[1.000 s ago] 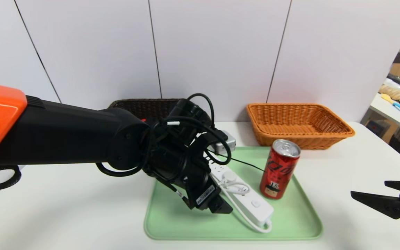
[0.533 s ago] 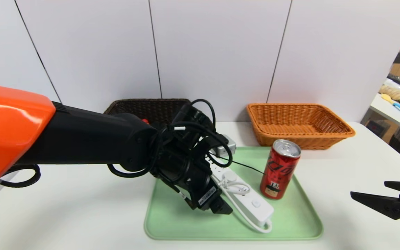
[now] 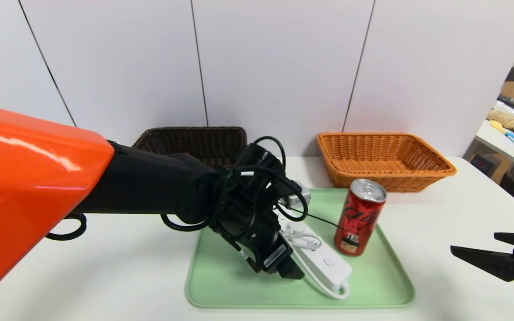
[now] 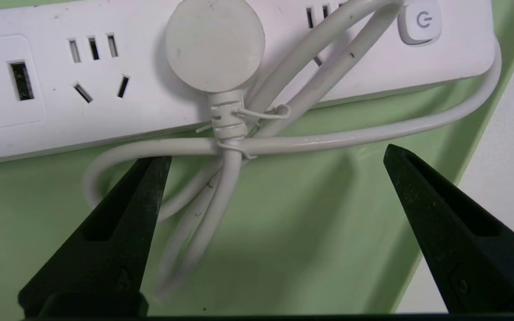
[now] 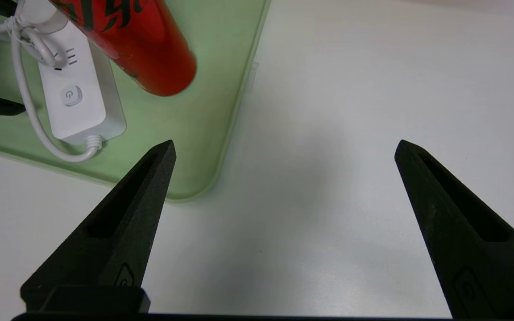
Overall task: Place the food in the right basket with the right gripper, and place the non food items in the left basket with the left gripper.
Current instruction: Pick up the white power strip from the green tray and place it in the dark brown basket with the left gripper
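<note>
Head view shows my left arm (image 3: 141, 196) reaching across from the left, low over the green tray (image 3: 221, 285). Behind it sits the dark basket (image 3: 190, 140), where the things you cannot eat must go. My left gripper (image 4: 275, 156) tips down and points a bit to my right, right at the strip (image 3: 324, 263). The strip lies flat on the tray, slanting, with its cord (image 4: 225, 178) tied in a bundle beside it. I think I am low like this so I can grab it. In the left wrist view my jaws are wide apart and hold nothing. One finger (image 4: 118, 232) is just at a loop of the cord. The other is out near the tray's edge. The strip is long, so I think I should grip across its narrow side, or it may tip and slip out.

Next to the strip the can (image 3: 358, 217) stands up on the tray, close but not touching it as far as I can tell. That is the food. Behind it is the orange basket (image 3: 384, 158), where the can must go. It looks empty.

I cannot see the duck; my arm hides part of the dark basket.

Far right, my right gripper (image 5: 283, 151) waits above the bare table (image 3: 462, 196), just off the tray. Its jaws are wide apart too, with nothing in them. It points left and down.
</note>
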You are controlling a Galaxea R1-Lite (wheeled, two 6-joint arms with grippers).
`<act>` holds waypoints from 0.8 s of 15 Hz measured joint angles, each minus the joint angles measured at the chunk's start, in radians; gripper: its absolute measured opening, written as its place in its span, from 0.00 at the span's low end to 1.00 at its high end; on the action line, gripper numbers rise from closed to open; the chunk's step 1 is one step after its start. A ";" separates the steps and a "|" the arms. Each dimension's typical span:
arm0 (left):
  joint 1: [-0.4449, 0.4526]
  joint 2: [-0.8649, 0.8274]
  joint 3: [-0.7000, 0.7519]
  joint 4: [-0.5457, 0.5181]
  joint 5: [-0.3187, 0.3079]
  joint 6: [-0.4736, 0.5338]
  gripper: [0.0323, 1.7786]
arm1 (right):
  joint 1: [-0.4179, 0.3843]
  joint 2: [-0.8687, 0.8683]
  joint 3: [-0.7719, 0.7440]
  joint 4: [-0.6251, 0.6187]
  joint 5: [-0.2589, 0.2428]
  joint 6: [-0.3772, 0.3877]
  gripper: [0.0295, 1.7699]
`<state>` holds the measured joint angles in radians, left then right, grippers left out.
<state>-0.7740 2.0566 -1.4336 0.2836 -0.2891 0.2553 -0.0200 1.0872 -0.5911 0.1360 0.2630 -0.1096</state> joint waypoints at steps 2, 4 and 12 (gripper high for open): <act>0.000 0.009 -0.008 0.000 0.001 -0.001 0.95 | 0.000 0.000 -0.002 0.000 0.000 0.000 0.96; -0.001 0.016 -0.017 0.001 0.003 -0.002 0.95 | 0.000 0.000 -0.003 0.000 0.001 0.000 0.96; 0.002 0.025 -0.024 0.001 0.004 0.001 0.95 | 0.000 -0.005 -0.006 0.000 -0.001 -0.001 0.96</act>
<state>-0.7721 2.0815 -1.4572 0.2851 -0.2847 0.2564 -0.0200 1.0823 -0.5968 0.1355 0.2617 -0.1111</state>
